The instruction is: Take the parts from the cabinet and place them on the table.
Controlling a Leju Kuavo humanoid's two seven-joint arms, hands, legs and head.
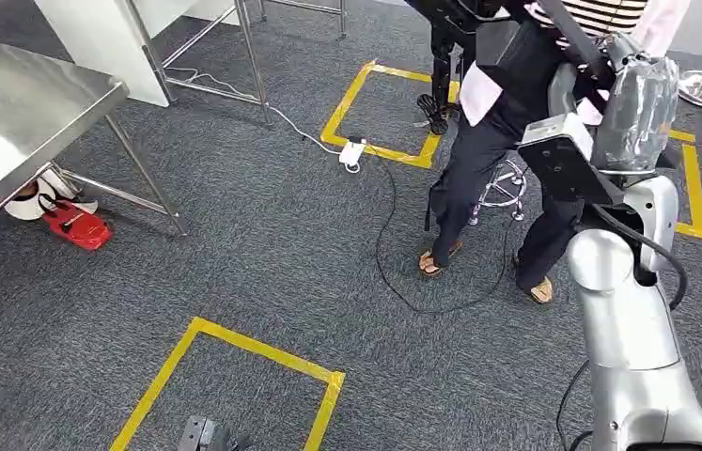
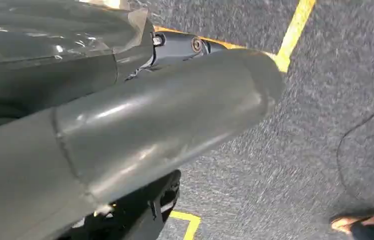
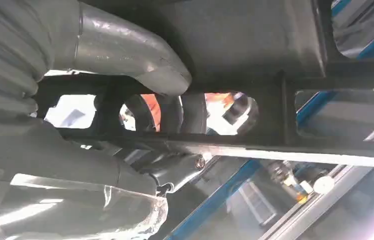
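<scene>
My right hand (image 1: 636, 103), wrapped in clear plastic, is raised at the upper right and grips a black frame part (image 1: 441, 66) with cut-outs that reaches up and to the left. In the right wrist view the grey thumb (image 3: 124, 65) lies across the black frame part (image 3: 255, 45) and dark fingers pass through its openings. The steel table (image 1: 8, 113) stands at the far left. My left hand (image 2: 149, 115) hangs over the grey carpet, its thumb stretched out and nothing in it.
A person (image 1: 488, 141) in dark trousers and sandals stands close behind the held part, beside a chrome stool (image 1: 507, 183). A black cable (image 1: 384, 235) and white plug strip (image 1: 351, 152) lie on the carpet. Yellow tape squares (image 1: 234, 343) mark the floor. A red object (image 1: 79, 225) sits under the table.
</scene>
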